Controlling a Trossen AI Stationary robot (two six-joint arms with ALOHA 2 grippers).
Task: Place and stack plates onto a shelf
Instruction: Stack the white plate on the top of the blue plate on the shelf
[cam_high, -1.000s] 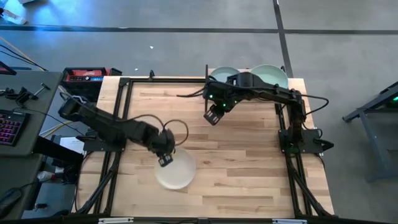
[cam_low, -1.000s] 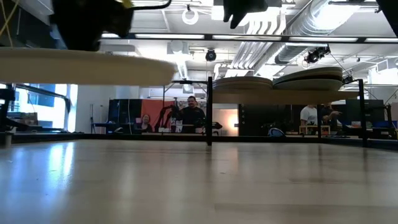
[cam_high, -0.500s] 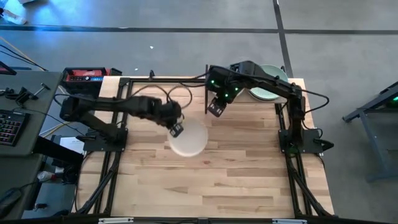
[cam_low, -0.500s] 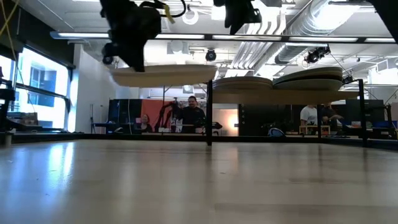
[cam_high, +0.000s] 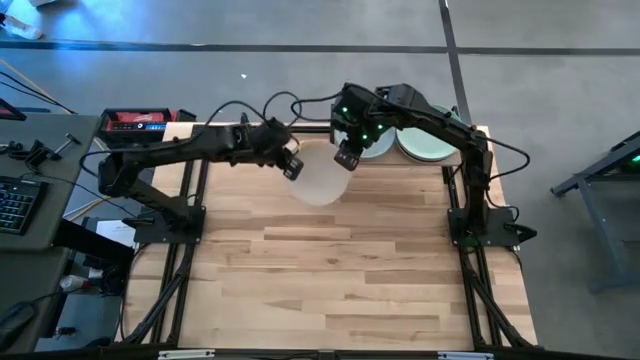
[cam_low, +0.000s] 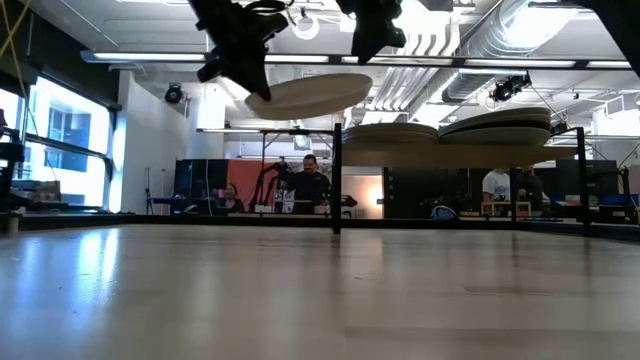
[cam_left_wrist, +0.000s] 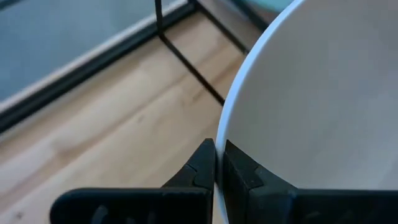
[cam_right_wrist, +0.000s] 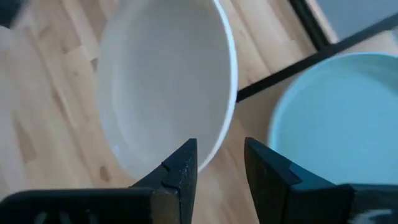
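Observation:
My left gripper (cam_high: 293, 168) is shut on a pale white plate (cam_high: 323, 181) and carries it in the air just left of the shelf (cam_low: 460, 153), at the table's far edge. In the low view the plate (cam_low: 308, 94) is higher than the shelf board. Two stacks of plates rest on the shelf, with a mint green plate (cam_high: 428, 148) on top of the right stack. My right gripper (cam_high: 347, 158) is open and hovers above the white plate's far rim without touching it. In the right wrist view it shows beyond the open fingers (cam_right_wrist: 180, 168). My left gripper pinches the white plate's rim (cam_left_wrist: 219, 134) on its left side between the two shut fingers. The fingers reach in from the table's left and slant steeply down. The plate is lifted clear and tilted, with its right side higher than the held side (cam_low: 258, 100).
A thin black shelf post (cam_low: 337, 180) stands just right of the carried plate. The black frame rails (cam_high: 190, 200) run along the table's left and right sides. The bare wooden table top (cam_high: 330, 270) lies in front of the shelf. People stand in the room behind (cam_low: 305, 185).
My left gripper has carried the white plate from the near middle of the table up and toward the far edge and the shelf. The plate was level and is now tilted. My right gripper has shifted a little toward the far edge and stayed open.

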